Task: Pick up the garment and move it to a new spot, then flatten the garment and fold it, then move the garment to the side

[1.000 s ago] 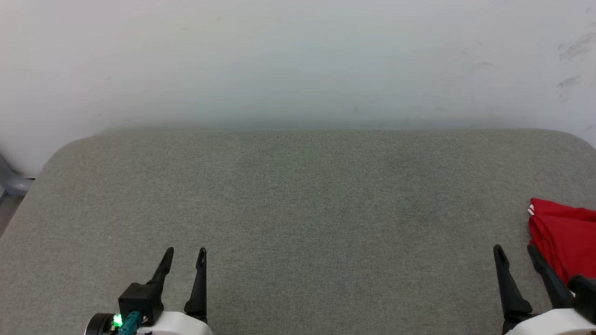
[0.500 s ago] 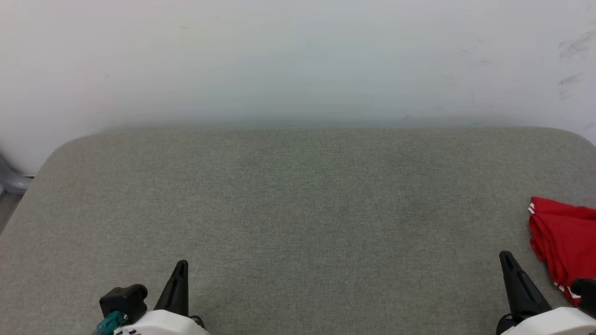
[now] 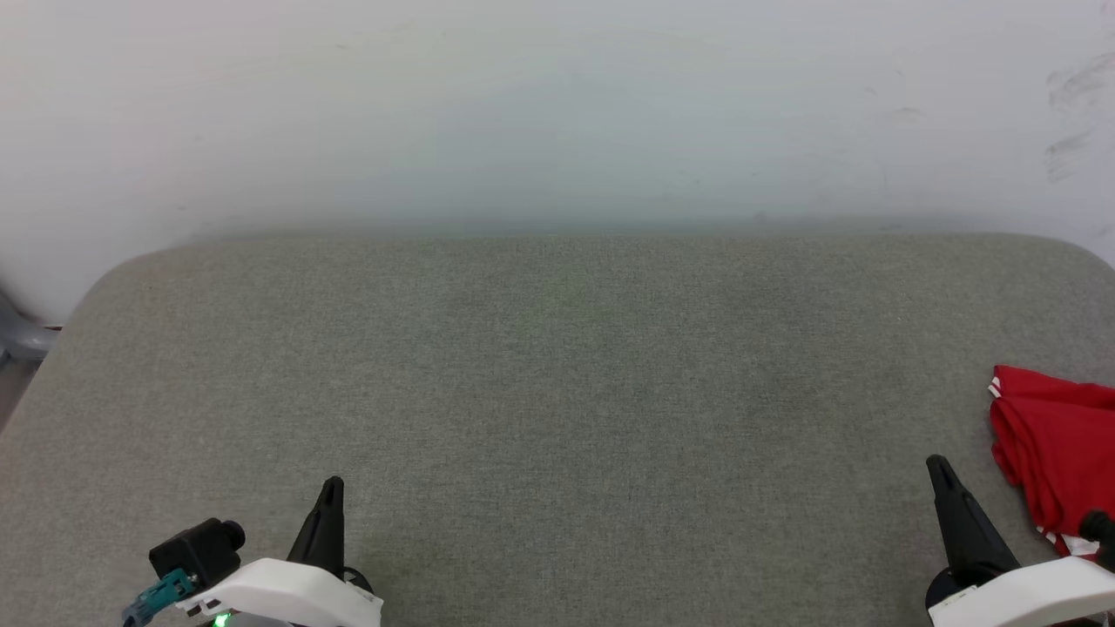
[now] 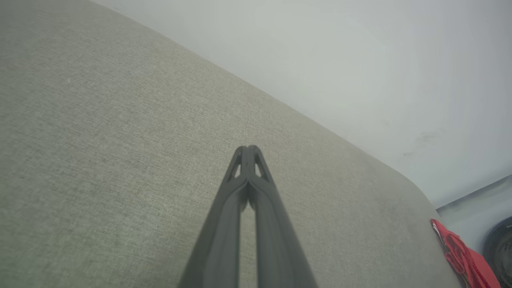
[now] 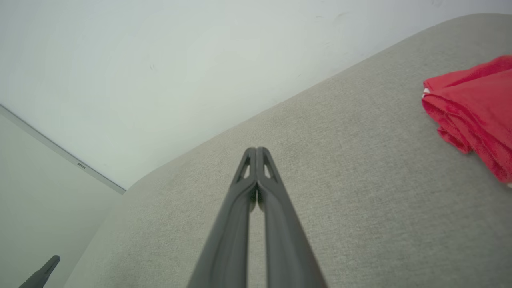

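Note:
The garment (image 3: pixel 1054 444) is a red folded bundle with a bit of white striped trim, lying at the right edge of the grey padded table (image 3: pixel 557 366). It also shows as the garment (image 5: pixel 476 112) at the right of the right wrist view and the garment (image 4: pixel 460 256) at the lower right of the left wrist view. My right gripper (image 3: pixel 941 470) is shut, empty, just left of the bundle and apart from it. My left gripper (image 3: pixel 332 489) is shut and empty near the table's front left. Both pairs of fingertips meet: left gripper (image 4: pixel 248 150), right gripper (image 5: pixel 256 151).
A pale wall (image 3: pixel 557 113) runs behind the table's rounded far edge. A grey object (image 3: pixel 17 335) sits past the table's left corner. Open grey fabric stretches between the two grippers.
Both grippers went from open to shut, with nothing between the fingers. Both grippers sank slightly and turned. The garment has not moved.

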